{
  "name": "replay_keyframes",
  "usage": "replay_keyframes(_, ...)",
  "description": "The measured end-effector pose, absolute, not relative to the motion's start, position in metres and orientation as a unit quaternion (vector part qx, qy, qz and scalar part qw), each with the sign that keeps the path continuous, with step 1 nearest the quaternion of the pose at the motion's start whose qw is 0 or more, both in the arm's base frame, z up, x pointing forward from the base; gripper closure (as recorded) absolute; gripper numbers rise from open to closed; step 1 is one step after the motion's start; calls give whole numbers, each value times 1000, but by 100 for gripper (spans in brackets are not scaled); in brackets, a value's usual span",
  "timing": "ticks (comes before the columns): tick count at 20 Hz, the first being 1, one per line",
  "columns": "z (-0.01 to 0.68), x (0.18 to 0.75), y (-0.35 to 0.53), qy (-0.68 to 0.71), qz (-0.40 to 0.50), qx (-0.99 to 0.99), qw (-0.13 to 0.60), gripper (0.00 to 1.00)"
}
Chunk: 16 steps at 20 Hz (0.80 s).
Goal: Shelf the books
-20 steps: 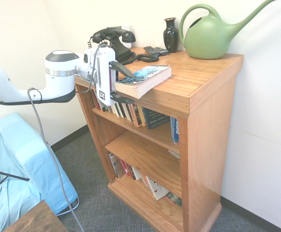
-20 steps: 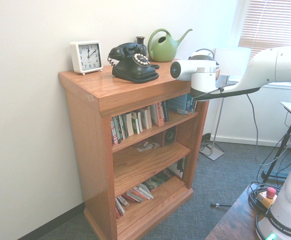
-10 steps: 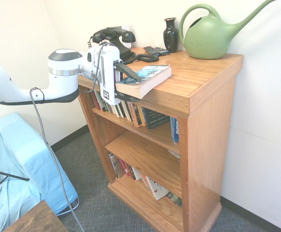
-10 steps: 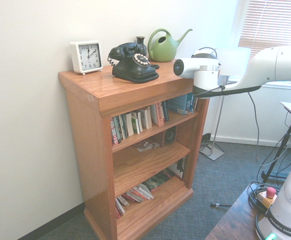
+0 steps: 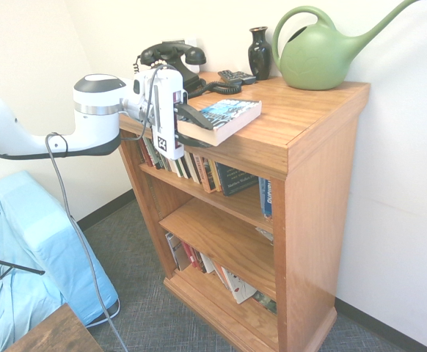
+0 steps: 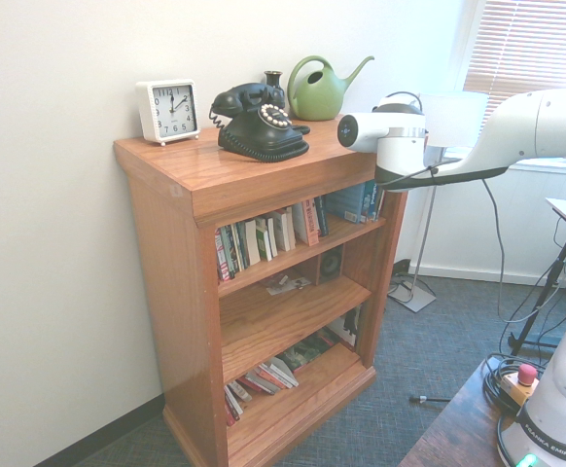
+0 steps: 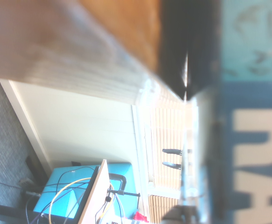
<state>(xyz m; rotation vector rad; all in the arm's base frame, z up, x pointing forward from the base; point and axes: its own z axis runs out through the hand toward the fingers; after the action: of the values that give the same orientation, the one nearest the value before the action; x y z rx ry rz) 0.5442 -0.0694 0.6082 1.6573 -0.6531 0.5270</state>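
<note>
The tool (image 5: 193,126) pinches the book (image 5: 219,120) by its overhanging end – it lies at the front edge of the shelf's (image 5: 301,110) top – likely to lift it.

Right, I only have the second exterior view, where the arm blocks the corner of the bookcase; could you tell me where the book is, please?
Observer: The book lies flat, cover up, on the top of the bookcase, in front of the telephone.
Operator: Thank you. Is it fully on the top?
Observer: No, the end towards the arm juts out past the top's edge.
Operator: And where is the gripper, please?
Observer: The gripper is at that jutting end, pointing roughly level towards the book.
</note>
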Motion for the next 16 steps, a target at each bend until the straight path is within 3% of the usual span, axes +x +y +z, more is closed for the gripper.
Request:
replay_keyframes(10,611,545,-74,-288,231,722,585,100)
replay_keyframes(16,658,495,-77,-342,251,751,506,100)
